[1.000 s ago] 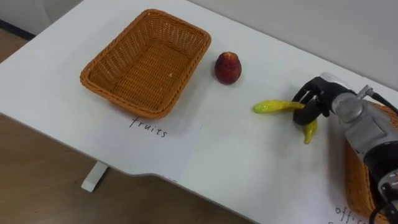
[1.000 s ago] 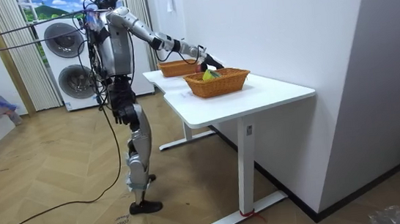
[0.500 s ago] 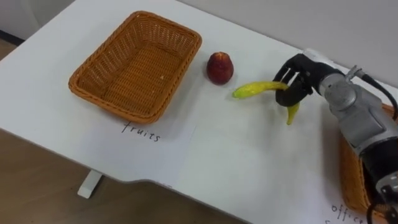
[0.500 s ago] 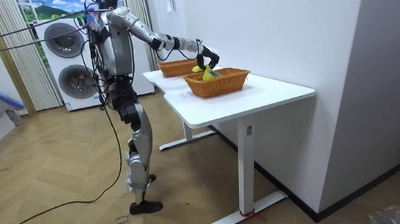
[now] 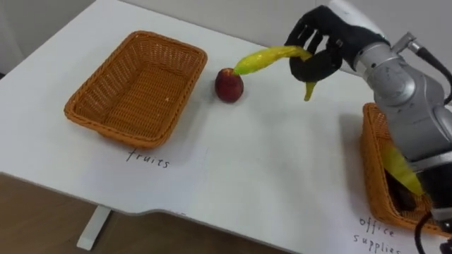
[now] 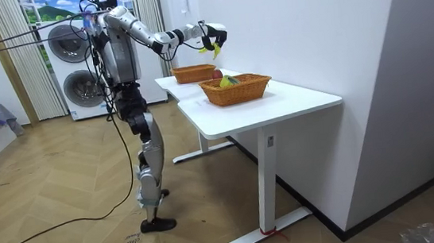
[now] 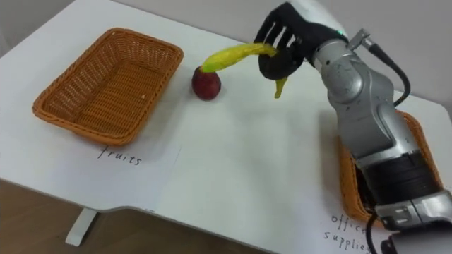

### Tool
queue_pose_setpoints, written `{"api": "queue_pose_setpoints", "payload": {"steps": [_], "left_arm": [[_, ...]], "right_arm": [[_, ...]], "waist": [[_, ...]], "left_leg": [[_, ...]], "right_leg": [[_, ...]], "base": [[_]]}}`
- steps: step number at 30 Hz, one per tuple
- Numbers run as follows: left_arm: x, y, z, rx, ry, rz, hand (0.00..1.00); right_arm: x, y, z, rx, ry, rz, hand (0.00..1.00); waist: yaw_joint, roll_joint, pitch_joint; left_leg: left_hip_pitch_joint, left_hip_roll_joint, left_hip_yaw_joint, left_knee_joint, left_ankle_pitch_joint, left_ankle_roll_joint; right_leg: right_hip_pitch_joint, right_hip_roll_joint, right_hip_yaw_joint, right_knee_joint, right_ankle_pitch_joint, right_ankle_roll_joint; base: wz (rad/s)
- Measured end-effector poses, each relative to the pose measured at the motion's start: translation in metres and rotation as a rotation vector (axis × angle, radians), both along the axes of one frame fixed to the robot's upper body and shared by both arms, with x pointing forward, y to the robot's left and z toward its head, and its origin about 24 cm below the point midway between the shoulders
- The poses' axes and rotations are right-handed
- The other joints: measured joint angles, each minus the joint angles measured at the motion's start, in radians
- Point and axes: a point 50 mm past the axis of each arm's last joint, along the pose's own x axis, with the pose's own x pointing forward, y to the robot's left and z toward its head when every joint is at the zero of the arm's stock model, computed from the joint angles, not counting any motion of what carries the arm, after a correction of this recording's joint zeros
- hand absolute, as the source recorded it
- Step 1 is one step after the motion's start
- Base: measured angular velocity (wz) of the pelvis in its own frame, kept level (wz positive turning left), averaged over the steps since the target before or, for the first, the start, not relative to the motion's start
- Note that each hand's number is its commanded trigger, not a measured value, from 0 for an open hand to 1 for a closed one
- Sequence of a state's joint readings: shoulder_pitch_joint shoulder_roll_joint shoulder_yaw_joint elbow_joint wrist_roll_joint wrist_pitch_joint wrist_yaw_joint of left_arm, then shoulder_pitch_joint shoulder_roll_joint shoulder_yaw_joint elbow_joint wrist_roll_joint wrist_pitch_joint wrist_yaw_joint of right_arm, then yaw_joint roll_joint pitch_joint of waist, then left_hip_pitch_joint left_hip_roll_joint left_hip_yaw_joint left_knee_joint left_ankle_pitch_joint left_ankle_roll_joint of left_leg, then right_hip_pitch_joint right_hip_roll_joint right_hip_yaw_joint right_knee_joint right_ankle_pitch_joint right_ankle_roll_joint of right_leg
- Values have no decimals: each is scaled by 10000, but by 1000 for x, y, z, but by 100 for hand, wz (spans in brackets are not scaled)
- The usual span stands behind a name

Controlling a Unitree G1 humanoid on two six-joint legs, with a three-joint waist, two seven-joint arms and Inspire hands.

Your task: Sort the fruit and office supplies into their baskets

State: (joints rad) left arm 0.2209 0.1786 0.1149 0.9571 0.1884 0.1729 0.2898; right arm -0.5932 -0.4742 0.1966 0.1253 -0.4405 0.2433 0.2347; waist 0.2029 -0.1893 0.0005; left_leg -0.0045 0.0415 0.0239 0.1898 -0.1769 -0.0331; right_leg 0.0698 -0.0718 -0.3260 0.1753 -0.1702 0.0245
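Note:
My right hand [image 5: 321, 44] is raised above the white table [image 5: 282, 169], shut on a yellow banana [image 5: 265, 58] whose long end points left, over a red apple [image 5: 229, 85]. The apple lies on the table just right of the empty wicker fruit basket [image 5: 164, 41]. At the right edge stands the office supplies basket [image 5: 370, 166] with a yellow item [image 5: 401, 169] inside. In the room view the right hand [image 6: 210, 36] hangs high above both baskets [image 6: 234, 90]. The other eye view shows the same hand [image 7: 289, 39], banana [image 7: 233, 55] and apple [image 7: 206, 83].
A paper label [image 5: 150, 159] lies in front of the fruit basket, and another label [image 5: 381, 231] lies by the office basket. The table's front edge runs close below them. In the room view the robot stands at the table's long front side, washing machines [image 6: 72, 64] behind it.
My right hand has lifted the banana off the table and carried it up and to the left, toward the apple. The eye view has shifted as well.

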Motion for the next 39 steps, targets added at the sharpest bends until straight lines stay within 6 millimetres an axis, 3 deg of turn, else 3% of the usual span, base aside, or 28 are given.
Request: {"api": "queue_pose_setpoints", "payload": {"steps": [3,8,14,21,27,30,36,39], "left_arm": [[-2,-2,-1,50,29,47,0],[1,-2,0,31,-89,2,0],[7,-4,1,11,-301,-63,0],[27,-2,9,582,-900,-825,0],[40,-2,14,917,-1119,-1510,0],[46,-2,17,1007,-1262,-1971,0],[50,-6,19,1001,-1486,-2247,0],[52,-7,22,984,-1705,-2325,0]], "right_arm": [[-1,3,5,7,-200,128,100],[0,5,11,-26,-282,255,100],[4,13,25,-82,-550,444,100],[4,27,26,-435,-480,930,100],[3,41,17,-915,-101,1363,100],[4,47,8,-1206,288,1509,100],[8,62,-10,-1212,990,1817,100],[8,68,-13,-1035,1073,1935,100]], "waist": [[-47,-65,-46],[-23,-71,-43],[123,-34,27],[419,-264,71],[795,-465,109],[846,-572,218],[1330,-807,274],[1357,-870,280]], "left_leg": [[19,0,14,-2,5,0],[19,-1,-24,-9,7,4],[14,-3,-92,-26,9,4],[4,-23,-284,-49,29,13],[-19,-41,-441,-51,30,14],[-18,-82,-724,-41,32,14],[-94,-169,-881,-4,43,32],[-202,-235,-1021,22,60,61]], "right_leg": [[1,-3,0,27,0,0],[-17,-14,-16,105,0,0],[-29,-12,-75,97,-2,2],[-17,-26,-341,97,-2,3],[15,-29,-343,99,-3,4],[153,-32,-493,84,-15,24],[157,-106,-641,57,-51,81],[158,-150,-808,50,-51,82]], "base": [[0],[1],[2],[8],[9],[24],[8],[16]]}}
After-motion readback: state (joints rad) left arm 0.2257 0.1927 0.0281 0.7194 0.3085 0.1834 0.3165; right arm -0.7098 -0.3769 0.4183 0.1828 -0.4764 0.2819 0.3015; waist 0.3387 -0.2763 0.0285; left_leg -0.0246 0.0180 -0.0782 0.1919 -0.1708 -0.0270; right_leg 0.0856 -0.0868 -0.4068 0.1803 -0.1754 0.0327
